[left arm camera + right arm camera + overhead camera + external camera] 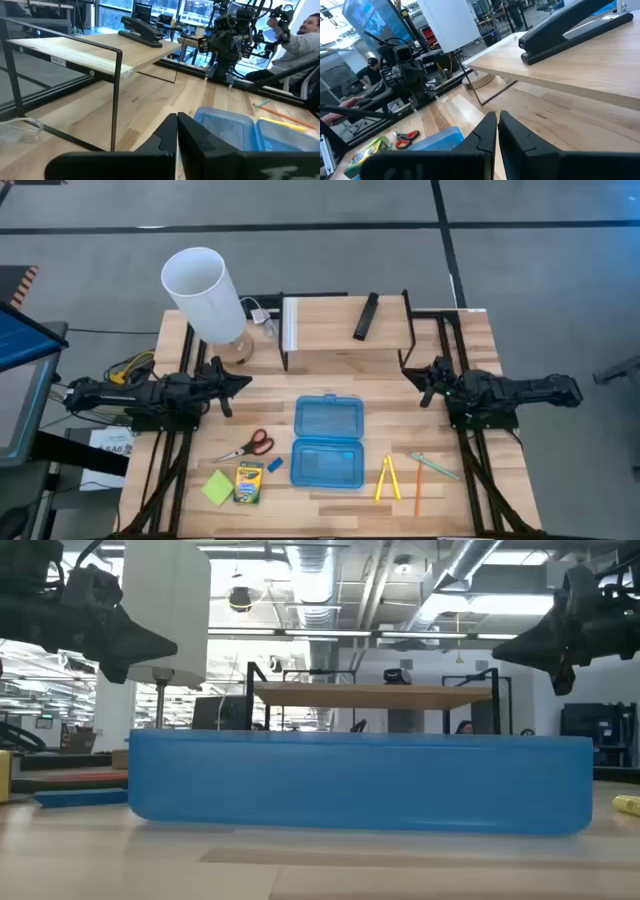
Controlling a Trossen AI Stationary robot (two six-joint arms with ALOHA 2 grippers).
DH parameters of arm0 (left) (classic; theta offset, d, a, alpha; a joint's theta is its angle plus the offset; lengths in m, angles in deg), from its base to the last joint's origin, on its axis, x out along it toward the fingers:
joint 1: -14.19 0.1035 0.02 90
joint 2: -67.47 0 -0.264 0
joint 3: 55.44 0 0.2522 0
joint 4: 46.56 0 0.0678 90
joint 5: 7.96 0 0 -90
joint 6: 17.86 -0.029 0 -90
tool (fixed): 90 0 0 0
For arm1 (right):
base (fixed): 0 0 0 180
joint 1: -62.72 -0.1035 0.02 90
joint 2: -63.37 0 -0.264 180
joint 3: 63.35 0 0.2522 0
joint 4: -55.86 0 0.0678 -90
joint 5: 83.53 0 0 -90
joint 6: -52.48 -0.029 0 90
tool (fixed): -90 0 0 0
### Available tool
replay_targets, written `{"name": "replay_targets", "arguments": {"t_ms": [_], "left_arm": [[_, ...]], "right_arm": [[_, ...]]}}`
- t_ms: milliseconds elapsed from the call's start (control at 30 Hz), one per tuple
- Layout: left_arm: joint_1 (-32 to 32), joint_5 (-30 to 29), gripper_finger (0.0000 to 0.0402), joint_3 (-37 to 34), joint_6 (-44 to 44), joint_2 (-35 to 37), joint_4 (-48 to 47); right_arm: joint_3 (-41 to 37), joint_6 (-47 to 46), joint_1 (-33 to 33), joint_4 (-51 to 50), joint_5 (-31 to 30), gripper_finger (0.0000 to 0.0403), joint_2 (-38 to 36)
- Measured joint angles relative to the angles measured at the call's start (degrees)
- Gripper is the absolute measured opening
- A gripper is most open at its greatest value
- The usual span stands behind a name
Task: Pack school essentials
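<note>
A blue plastic case (328, 441) lies open at the table's middle, both halves flat. Left of it lie red-handled scissors (250, 446), a green sticky-note pad (218, 487), a yellow-green crayon box (248, 482) and a small blue eraser (274, 465). Right of it lie two yellow sticks (388, 478), an orange pencil (419, 486) and a pale pen (433, 466). My left gripper (243, 382) hovers shut above the table, left of the case. My right gripper (413, 374) hovers slightly open to the case's right, touching nothing.
A wooden shelf on a black frame (345, 326) stands at the far edge with a black bar-shaped object (366, 316) on it. A white-shaded lamp (205, 293) stands at the far left. A person (305, 37) shows beyond the table's right side.
</note>
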Motion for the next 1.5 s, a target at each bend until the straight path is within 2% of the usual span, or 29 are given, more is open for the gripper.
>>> {"name": "replay_targets", "arguments": {"t_ms": [1500], "left_arm": [[0.0, 0.1, 0.0, 0.0, 0.0, -1.3, 0.0]], "right_arm": [[0.0, 0.0, 0.0, 0.0, 0.0, 0.0043, 0.0]]}}
